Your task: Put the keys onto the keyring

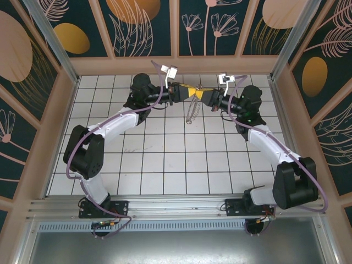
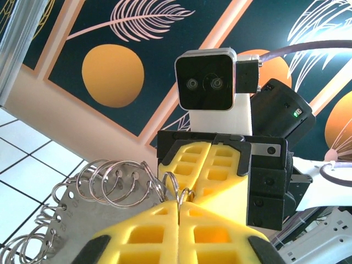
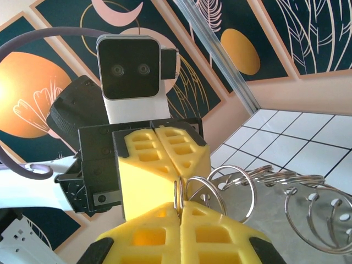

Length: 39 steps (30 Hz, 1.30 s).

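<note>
Left gripper (image 2: pixel 179 208) and right gripper (image 3: pixel 180 208) — both clamped on the keyring (image 2: pixel 76 221) — tip to tip, far centre, above the table (image 1: pixel 165 159).

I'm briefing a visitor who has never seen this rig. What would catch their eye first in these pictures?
The bright yellow fingers come first: the left end effector and right end effector meet tip to tip over the far middle of the white tiled table. Both are shut on a small wire ring of the keyring, which hangs from them. Next come the dark teal wall panels with orange discs and pale leaves around the cell.
</note>
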{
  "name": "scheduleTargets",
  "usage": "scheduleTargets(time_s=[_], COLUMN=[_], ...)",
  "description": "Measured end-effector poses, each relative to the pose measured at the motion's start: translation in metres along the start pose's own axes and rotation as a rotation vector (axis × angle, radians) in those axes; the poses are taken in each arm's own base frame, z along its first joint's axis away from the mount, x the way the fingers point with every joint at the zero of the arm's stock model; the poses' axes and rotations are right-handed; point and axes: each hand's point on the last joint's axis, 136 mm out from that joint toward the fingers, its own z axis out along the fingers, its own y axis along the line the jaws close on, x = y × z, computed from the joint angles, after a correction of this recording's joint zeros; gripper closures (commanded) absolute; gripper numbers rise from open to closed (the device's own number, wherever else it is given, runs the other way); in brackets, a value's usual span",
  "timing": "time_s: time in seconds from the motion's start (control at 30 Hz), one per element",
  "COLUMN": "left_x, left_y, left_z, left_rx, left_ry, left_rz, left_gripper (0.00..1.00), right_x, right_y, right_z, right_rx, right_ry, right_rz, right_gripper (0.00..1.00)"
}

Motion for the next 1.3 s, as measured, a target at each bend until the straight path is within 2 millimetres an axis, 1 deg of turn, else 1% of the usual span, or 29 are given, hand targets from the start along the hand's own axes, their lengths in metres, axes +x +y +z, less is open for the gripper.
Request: scheduleTargets(time_s=[0.03, 0.07, 0.17, 0.2, 0.27, 0.37, 0.47, 0.6, 0.73, 0.8, 0.87, 0.9, 1.1, 1.2, 1.3], left_x=[0.000, -0.001, -0.005, -0.007, -0.018, -0.038, -0.057, -0.066, -0.072, -0.072, -0.071, -0.070, -0.060, -0.053, -0.046], left_y=[0.003, 0.008, 0.012, 0.011, 0.002, -0.015, -0.026, -0.033, -0.038, -0.036, -0.029, -0.025, 0.011, 0.022, 0.027], left_z=[0.000, -0.001, -0.004, -0.005, -0.011, -0.022, -0.025, -0.024, -0.021, -0.021, -0.022, -0.023, -0.025, -0.026, -0.025], left_rx=[-0.015, -0.035, -0.092, -0.106, -0.131, -0.147, -0.155, -0.166, -0.165, -0.167, -0.170, -0.171, -0.182, -0.183, -0.178], left_ry=[-0.006, -0.011, -0.025, -0.031, -0.052, -0.074, -0.078, -0.035, 0.018, 0.040, 0.062, 0.071, 0.161, 0.194, 0.217], left_rz=[-0.001, -0.003, 0.016, 0.028, 0.069, 0.149, 0.229, 0.297, 0.366, 0.383, 0.389, 0.390, 0.357, 0.336, 0.316], left_gripper=[0.54, 0.49, 0.39, 0.36, 0.34, 0.34, 0.35, 0.39, 0.45, 0.49, 0.55, 0.56, 0.56, 0.56, 0.56], right_x=[0.001, 0.001, 0.003, 0.003, 0.001, -0.006, -0.012, -0.016, -0.025, -0.027, -0.029, -0.030, -0.034, -0.035, -0.033], right_y=[0.000, -0.001, -0.009, -0.013, -0.018, -0.018, -0.014, -0.012, -0.015, -0.018, -0.021, -0.023, -0.034, -0.036, -0.038], right_z=[0.000, -0.001, -0.005, -0.007, -0.012, -0.016, -0.012, -0.006, 0.004, 0.009, 0.013, 0.015, 0.031, 0.038, 0.041], right_rx=[0.000, 0.006, 0.031, 0.042, 0.058, 0.047, 0.008, -0.046, -0.089, -0.110, -0.134, -0.140, -0.187, -0.201, -0.206], right_ry=[0.006, 0.007, 0.024, 0.030, 0.041, 0.066, 0.100, 0.143, 0.177, 0.191, 0.208, 0.214, 0.273, 0.294, 0.309], right_rz=[-0.006, -0.013, -0.017, -0.017, -0.032, -0.078, -0.132, -0.175, -0.204, -0.207, -0.205, -0.202, -0.178, -0.172, -0.158], right_gripper=[1.00, 1.00, 1.00, 1.00, 1.00, 1.00, 1.00, 1.00, 1.00, 1.00, 1.00, 1.00, 1.00, 1.00, 1.00])
